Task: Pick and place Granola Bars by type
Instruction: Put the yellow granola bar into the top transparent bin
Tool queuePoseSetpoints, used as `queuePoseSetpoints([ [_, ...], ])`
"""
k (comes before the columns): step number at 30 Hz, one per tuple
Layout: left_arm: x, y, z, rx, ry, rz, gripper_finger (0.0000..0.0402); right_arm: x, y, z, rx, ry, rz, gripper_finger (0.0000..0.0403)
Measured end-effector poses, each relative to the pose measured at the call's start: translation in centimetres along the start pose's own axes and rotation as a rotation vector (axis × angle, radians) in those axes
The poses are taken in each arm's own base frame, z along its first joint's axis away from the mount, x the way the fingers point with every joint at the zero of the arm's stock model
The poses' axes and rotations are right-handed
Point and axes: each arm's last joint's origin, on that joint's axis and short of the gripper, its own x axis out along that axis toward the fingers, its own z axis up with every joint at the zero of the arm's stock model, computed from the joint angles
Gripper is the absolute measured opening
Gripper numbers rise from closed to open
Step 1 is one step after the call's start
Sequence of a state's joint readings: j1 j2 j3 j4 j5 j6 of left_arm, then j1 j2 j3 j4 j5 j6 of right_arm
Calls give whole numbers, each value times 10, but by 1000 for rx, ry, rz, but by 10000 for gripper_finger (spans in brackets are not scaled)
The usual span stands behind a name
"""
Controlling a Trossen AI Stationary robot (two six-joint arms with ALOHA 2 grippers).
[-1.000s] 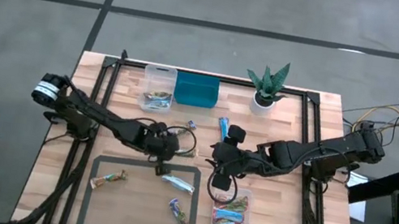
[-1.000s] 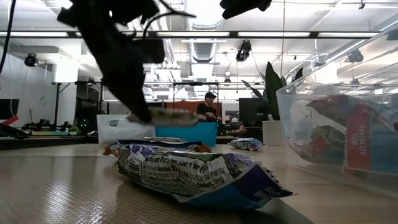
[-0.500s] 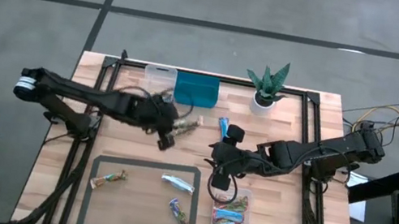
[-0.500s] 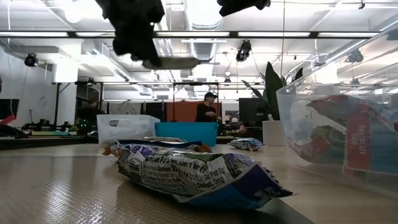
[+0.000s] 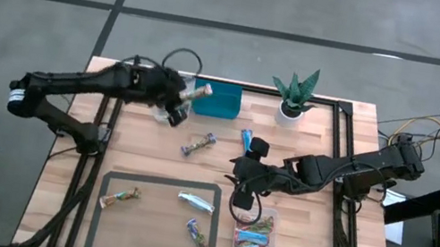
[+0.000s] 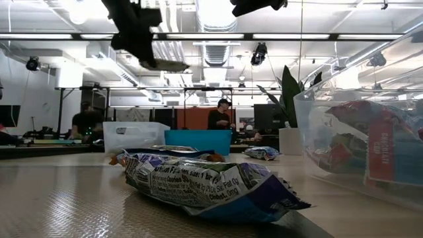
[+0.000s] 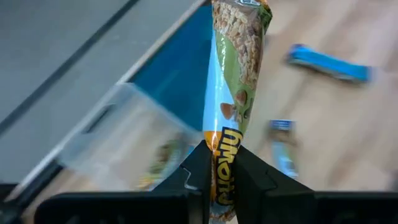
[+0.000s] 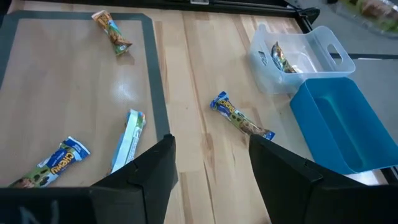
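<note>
Your left end effector (image 7: 217, 163) pinches one end of a green, shiny wrapped granola bar (image 7: 231, 93) at eleven o'clock over the wooden counter (image 5: 152, 150). It looks light, crinkly and slippery, so grip near its end seam.

A pale wooden bench (image 5: 150, 161) stands on a grey concrete floor (image 5: 312, 13) crossed by dark seams. Across the room, long ceiling strip lights (image 6: 344, 36) glow above exposed ducts (image 6: 215, 49), and two people (image 6: 218, 116) sit at distant desks.
</note>
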State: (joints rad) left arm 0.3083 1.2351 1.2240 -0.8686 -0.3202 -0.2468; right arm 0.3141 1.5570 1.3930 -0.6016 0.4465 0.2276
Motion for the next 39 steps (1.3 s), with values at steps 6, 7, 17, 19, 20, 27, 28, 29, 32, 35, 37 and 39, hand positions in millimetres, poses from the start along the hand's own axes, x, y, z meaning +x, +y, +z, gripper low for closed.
queuePoseSetpoints([
  [6, 17, 41, 0, -23, 52, 93, 18, 1, 0, -2, -2, 4, 0, 194],
  [7, 21, 47, -3, -31, 67, 96, 18, 2, 0, -2, -2, 5, 0, 194],
  [17, 64, 69, -36, 0, 122, 133, 16, 3, 1, -5, -10, 13, -1, 194],
  [19, 70, 69, -42, 7, 121, 127, 16, 4, 1, -5, -10, 15, -1, 194],
  [20, 73, 69, -45, 13, 121, 126, 16, 4, 1, -5, -9, 14, -1, 194],
  [27, 90, 75, -55, 63, 133, 148, 15, 4, 1, -5, -6, 15, -1, 194],
  [28, 93, 76, -56, 66, 136, 151, 15, 4, 1, -5, -6, 15, -1, 194],
  [29, 96, 77, -57, 68, 138, 157, 15, 4, 1, -6, -6, 15, -1, 194],
  [32, 104, 82, -58, 91, 154, 192, 14, 4, 1, -6, -6, 15, -1, 194],
  [35, 111, 87, -57, 109, 151, 210, 12, 4, 1, -6, 7, 15, -1, 194],
  [37, 117, 90, -56, 120, 149, 217, 12, 4, 1, -6, 18, 16, -1, 194],
  [39, 123, 93, -58, 127, 167, 220, 12, 4, 0, -6, 26, 16, -1, 194],
])
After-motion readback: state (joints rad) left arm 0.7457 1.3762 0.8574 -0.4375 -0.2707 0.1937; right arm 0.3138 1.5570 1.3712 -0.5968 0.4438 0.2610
